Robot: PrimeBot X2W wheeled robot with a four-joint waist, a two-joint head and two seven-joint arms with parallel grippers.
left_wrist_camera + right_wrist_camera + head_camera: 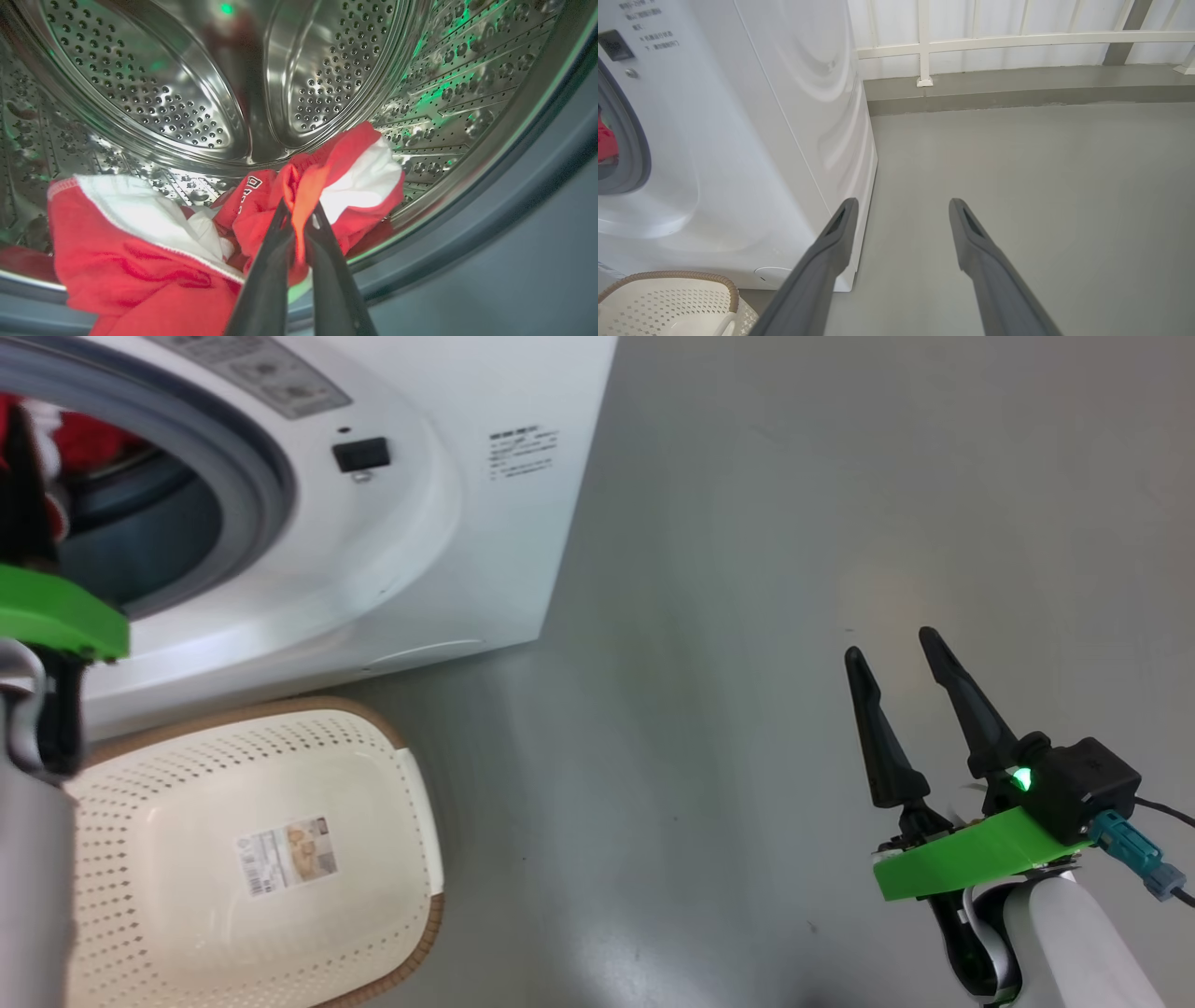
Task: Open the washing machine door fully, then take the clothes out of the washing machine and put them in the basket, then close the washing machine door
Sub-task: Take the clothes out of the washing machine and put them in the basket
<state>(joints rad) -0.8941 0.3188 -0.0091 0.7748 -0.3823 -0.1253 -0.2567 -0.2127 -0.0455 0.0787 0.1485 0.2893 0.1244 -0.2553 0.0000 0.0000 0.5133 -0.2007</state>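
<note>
Grey smooth floor (pixel 747 616) runs out in front of you to a white railing (pixel 1017 39) at the far wall, and the large white front-loading washing machine (pixel 448 523) stands on it at your left, its round opening ringed by a grey rubber gasket (pixel 271 476). Your left gripper (pixel 299 210) reaches through that opening into the perforated steel drum (pixel 187 93); its two dark fingers are pressed almost together on a fold of the soft red clothes with white panels (pixel 140 252) – the pinched fold rises between the tips, red with a white patch beside it, close to the drum's front edge. More of the red and white cloth lies heaped along that front edge, to the left of the fingers in the wrist view. Your right gripper (pixel 892 646) hangs over the bare floor, well to the right of the machine's front corner, its fingers spread wide with nothing between them. On the floor just before the machine's front, below the opening, you have the small cream perforated plastic basket with a brown woven-look rim (pixel 411 803), open side up, a paper label (pixel 285 854) on its bottom – whether it touches the machine you cannot tell.
</note>
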